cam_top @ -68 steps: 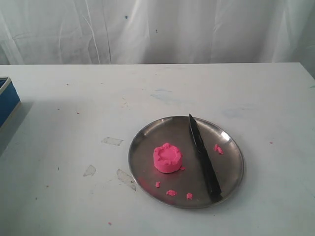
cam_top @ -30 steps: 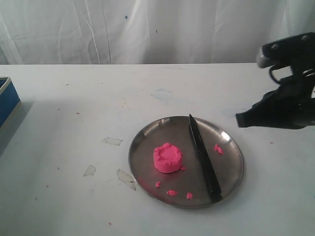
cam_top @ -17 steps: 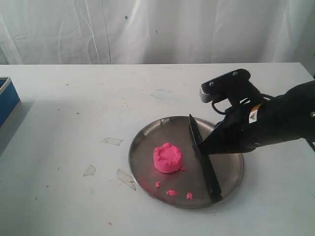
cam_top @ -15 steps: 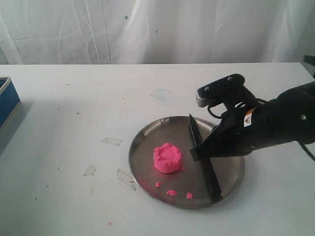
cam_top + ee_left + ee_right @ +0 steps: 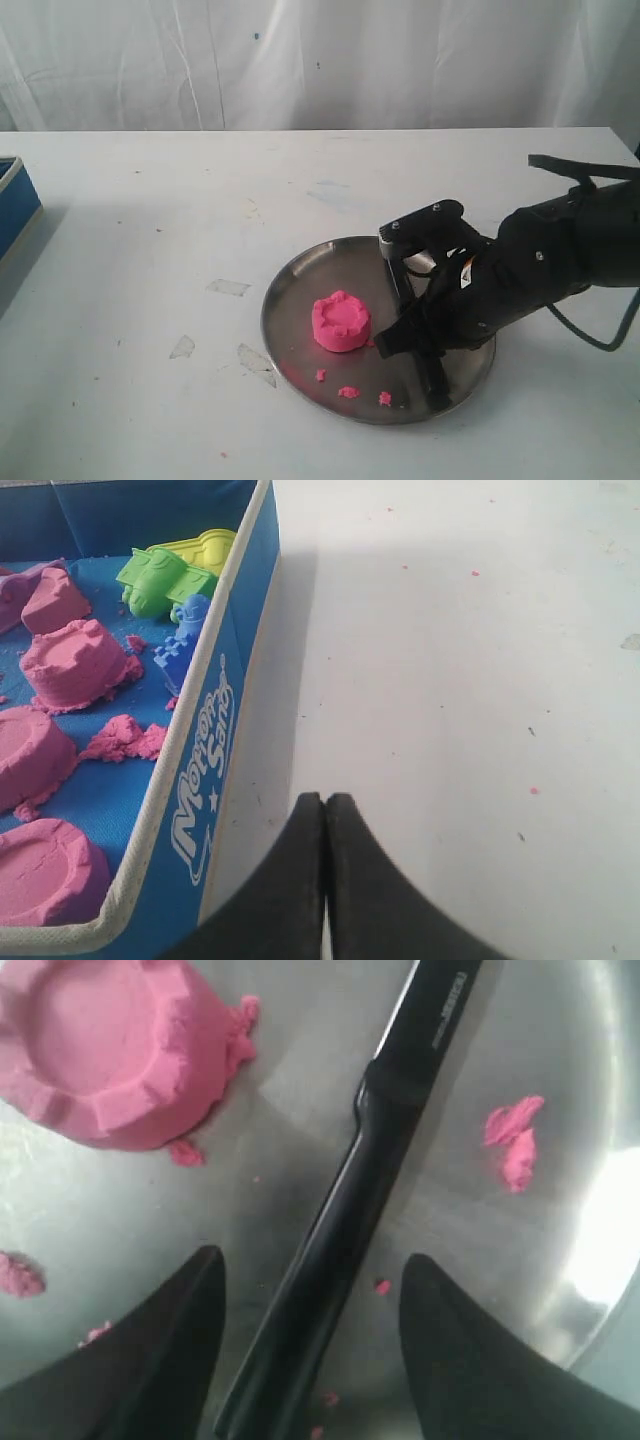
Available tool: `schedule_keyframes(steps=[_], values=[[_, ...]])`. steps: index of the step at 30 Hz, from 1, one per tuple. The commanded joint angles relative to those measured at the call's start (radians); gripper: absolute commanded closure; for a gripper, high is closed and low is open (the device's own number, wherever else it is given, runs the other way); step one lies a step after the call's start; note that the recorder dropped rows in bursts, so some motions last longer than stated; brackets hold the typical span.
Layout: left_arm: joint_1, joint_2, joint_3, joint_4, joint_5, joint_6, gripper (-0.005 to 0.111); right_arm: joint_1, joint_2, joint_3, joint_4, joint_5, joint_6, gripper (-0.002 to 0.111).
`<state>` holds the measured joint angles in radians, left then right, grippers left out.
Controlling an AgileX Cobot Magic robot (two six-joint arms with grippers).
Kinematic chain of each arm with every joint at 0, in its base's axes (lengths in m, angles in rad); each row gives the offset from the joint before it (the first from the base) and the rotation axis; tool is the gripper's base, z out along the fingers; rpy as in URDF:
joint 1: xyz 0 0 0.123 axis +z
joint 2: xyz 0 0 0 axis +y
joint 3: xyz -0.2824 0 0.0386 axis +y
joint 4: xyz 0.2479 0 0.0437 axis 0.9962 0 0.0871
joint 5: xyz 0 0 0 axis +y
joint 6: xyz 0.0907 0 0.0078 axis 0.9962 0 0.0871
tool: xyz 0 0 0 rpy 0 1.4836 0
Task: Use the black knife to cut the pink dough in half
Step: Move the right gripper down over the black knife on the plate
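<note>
The pink dough (image 5: 341, 322) is a single uncut puck with a lumpy, dished top, sitting a little toward nine o'clock from the centre of the round metal plate (image 5: 300, 285) on the white table (image 5: 150, 250). The black knife (image 5: 436, 384) lies flat on the same plate on the three o'clock side of the dough, apart from it, its blade tip pointing toward twelve o'clock and its handle end reaching the rim near five o'clock; in the exterior view most of its length is hidden under the right arm. Small pink crumbs (image 5: 348, 392) dot the plate around six o'clock.

The right gripper (image 5: 310, 1350) is low over the plate with its two dark fingers (image 5: 150, 1370) spread wide, one on each side of the knife's handle. In the right wrist view a clear gap shows between each finger and the handle, so nothing is clasped; whether the fingertips touch the plate probably cannot be settled from this angle.

The left gripper (image 5: 325, 825) hangs over bare table far toward nine o'clock, its fingers pressed together with nothing between them, just beside the wall of a blue sand tray (image 5: 215, 770) holding purple-pink moulded sand (image 5: 75, 665) and green, yellow and blue plastic toys (image 5: 165, 580).
</note>
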<state>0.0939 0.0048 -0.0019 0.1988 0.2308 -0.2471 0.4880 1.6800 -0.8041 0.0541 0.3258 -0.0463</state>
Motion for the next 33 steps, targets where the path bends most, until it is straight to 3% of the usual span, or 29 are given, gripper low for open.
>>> schedule_keyframes(steps=[1,10,16,25,33], values=[[-0.002,-0.005,0.002,-0.004,-0.007,0.001,0.107,0.001,0.029,-0.003,-0.001,-0.029,0.009,0.058],[-0.002,-0.005,0.002,-0.004,-0.007,0.001,0.107,0.001,0.061,-0.003,-0.001,-0.033,0.009,0.059],[-0.002,-0.005,0.002,-0.004,-0.007,0.001,0.107,0.001,0.061,-0.003,0.001,-0.010,0.009,0.069],[-0.002,-0.005,0.002,-0.004,-0.007,0.004,0.107,0.001,0.061,-0.003,0.001,0.009,0.029,0.071],[-0.002,-0.005,0.002,-0.004,-0.007,0.004,0.107,0.001,0.061,-0.003,0.001,0.020,0.046,0.087]])
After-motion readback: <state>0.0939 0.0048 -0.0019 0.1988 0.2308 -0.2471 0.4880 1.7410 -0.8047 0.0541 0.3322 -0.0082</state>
